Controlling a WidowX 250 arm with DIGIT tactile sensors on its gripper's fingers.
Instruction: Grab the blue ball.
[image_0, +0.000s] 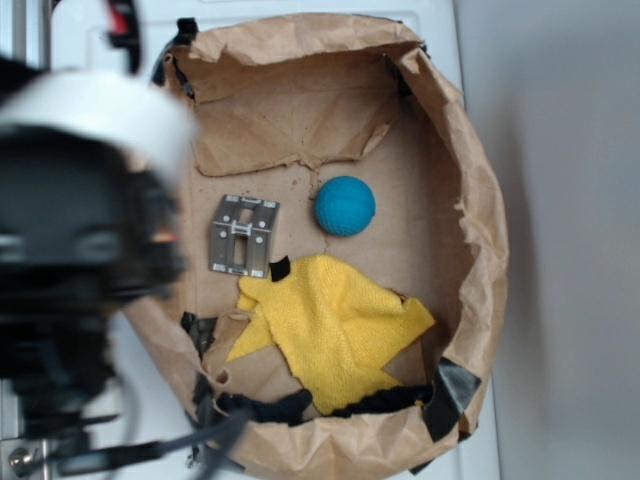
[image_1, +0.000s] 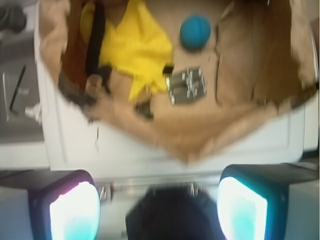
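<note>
The blue ball (image_0: 345, 205) (image_1: 195, 32) is a small teal sphere resting on the brown paper floor of a paper-lined basin (image_0: 480, 200), right of a small metal bracket (image_0: 243, 236) (image_1: 186, 85). A yellow cloth (image_0: 330, 330) (image_1: 132, 47) lies below the ball. The arm, blurred and close to the camera, fills the left of the exterior view, outside the basin. In the wrist view my gripper (image_1: 159, 207) is open, its two pale fingers (image_1: 75, 212) wide apart with nothing between them, well short of the ball and over the white surface.
The crumpled paper wall (image_1: 185, 135) rises all round the basin. Black tape (image_0: 452, 392) and a dark strap (image_0: 300, 405) sit along its lower rim. A white surface (image_1: 100, 150) lies between gripper and basin.
</note>
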